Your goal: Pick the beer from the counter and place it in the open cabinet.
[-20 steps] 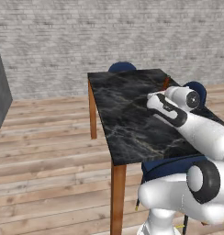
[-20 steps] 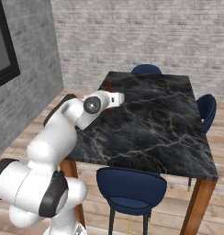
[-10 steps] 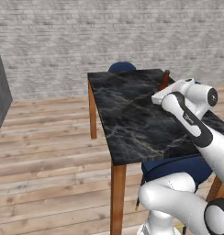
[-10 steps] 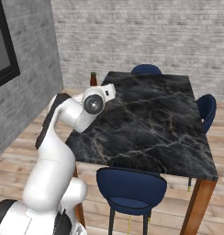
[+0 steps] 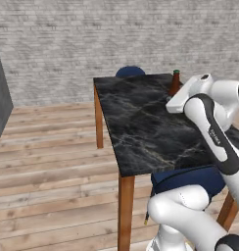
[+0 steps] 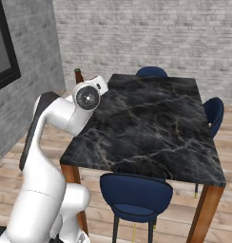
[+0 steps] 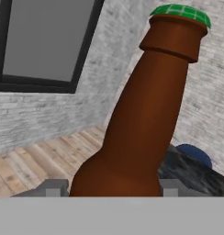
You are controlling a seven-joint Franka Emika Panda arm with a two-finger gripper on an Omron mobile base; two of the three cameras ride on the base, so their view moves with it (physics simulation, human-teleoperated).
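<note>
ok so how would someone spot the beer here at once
Find the black marble counter before the brick wall. The beer is held up in the pincer, a small brown bottle with a slim neck and green cap, the one upright thing there, unlike the blue chairs around.

You'll find the dark brown glass beer bottle (image 7: 141,119) upright between the pincer (image 7: 104,187) fingers, above the black marble counter (image 5: 141,127). Beyond the pincer, a blue chair (image 5: 130,71) sits at the counter's far end.
</note>
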